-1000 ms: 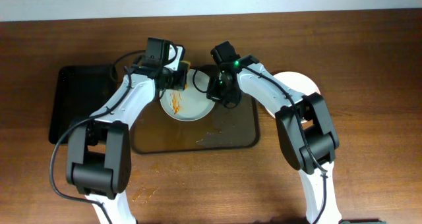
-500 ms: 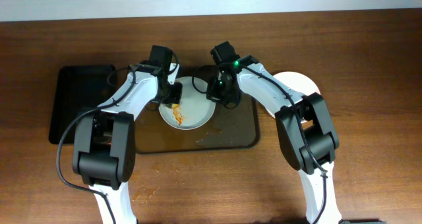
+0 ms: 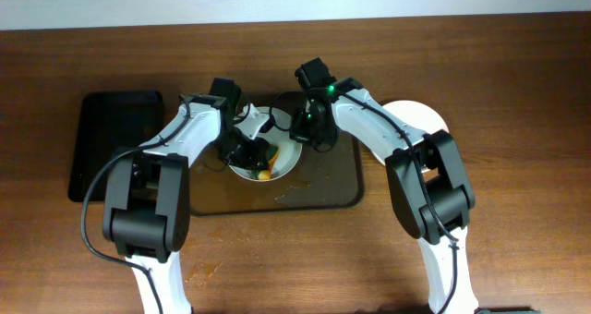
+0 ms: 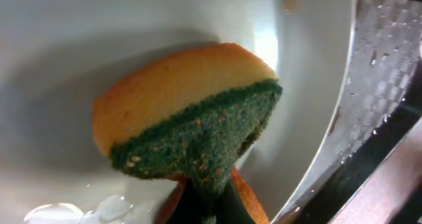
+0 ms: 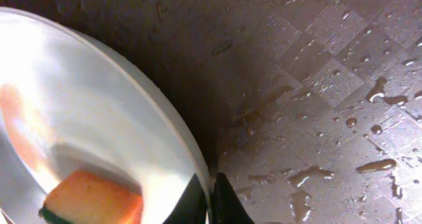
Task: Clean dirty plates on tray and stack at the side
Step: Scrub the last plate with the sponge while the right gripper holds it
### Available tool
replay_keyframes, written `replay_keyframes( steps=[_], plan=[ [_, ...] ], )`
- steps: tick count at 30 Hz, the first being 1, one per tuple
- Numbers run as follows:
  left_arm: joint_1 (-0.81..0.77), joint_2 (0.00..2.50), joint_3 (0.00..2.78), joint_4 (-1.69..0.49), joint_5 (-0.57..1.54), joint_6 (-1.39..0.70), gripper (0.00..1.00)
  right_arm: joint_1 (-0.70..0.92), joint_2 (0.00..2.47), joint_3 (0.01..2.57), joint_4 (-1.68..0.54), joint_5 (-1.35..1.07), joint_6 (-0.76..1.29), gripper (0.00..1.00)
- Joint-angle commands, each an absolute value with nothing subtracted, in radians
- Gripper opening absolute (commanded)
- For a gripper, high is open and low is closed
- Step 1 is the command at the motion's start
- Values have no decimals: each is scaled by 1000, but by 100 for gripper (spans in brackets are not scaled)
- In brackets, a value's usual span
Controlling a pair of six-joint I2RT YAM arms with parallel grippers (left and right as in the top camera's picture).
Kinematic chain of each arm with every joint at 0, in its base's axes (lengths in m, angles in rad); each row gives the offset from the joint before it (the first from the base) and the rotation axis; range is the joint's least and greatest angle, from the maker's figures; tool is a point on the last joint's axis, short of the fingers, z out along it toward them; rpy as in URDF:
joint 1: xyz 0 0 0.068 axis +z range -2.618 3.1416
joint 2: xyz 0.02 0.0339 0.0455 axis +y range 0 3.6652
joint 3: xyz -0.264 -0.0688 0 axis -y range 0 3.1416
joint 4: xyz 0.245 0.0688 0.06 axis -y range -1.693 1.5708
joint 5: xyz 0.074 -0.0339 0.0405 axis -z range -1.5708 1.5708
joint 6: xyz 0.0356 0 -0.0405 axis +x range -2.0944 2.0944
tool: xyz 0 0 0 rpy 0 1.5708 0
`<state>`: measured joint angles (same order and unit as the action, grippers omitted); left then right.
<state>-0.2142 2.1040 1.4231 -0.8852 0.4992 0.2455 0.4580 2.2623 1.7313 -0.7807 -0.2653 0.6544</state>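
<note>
A white plate [image 3: 278,151] sits at the back left of the dark tray [image 3: 337,187]. My left gripper [image 3: 259,159] is shut on an orange sponge with a green scouring side [image 4: 191,122] and presses it onto the plate's near part [image 4: 99,33]. My right gripper [image 3: 305,132] is shut on the plate's right rim [image 5: 168,128], holding it over the wet tray floor [image 5: 330,85]. A second white plate [image 3: 427,117] lies on the table right of the tray, partly hidden by my right arm. A third plate is not in view.
A smaller black tray [image 3: 109,138] lies at the left of the table. Sauce specks [image 3: 205,272] mark the wood in front of the large tray. Water drops [image 5: 376,165] lie on the tray floor.
My left gripper has moved the sponge from the plate's far left down across it to its near side. An orange streak still shows on the plate. The right arm held still.
</note>
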Motion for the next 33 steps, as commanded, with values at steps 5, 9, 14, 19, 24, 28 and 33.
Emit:
replay_keyframes(
  steps=[5,9,14,19,24,28,33],
  plan=[
    [-226,2130,1403,-865,468,285,1,452,2268,1735,-769,-252,685,4],
    [-226,2130,1403,-866,471,292,0,452,2268,1735,-765,-259,678,4],
    [-155,2130,1457,-868,611,253,0,452,2268,1735,-767,-258,662,4],
    [-51,2130,1489,-818,611,91,0,452,2268,1735,-767,-258,662,4],
    [-10,2130,1494,-719,754,44,0,452,2268,1735,-766,-258,662,4],
    [-10,2130,1517,-686,850,44,0,452,2268,1735,-767,-258,662,4],
    [-5,2130,1517,-737,972,46,0,452,2268,1735,-766,-258,662,4]
  ],
)
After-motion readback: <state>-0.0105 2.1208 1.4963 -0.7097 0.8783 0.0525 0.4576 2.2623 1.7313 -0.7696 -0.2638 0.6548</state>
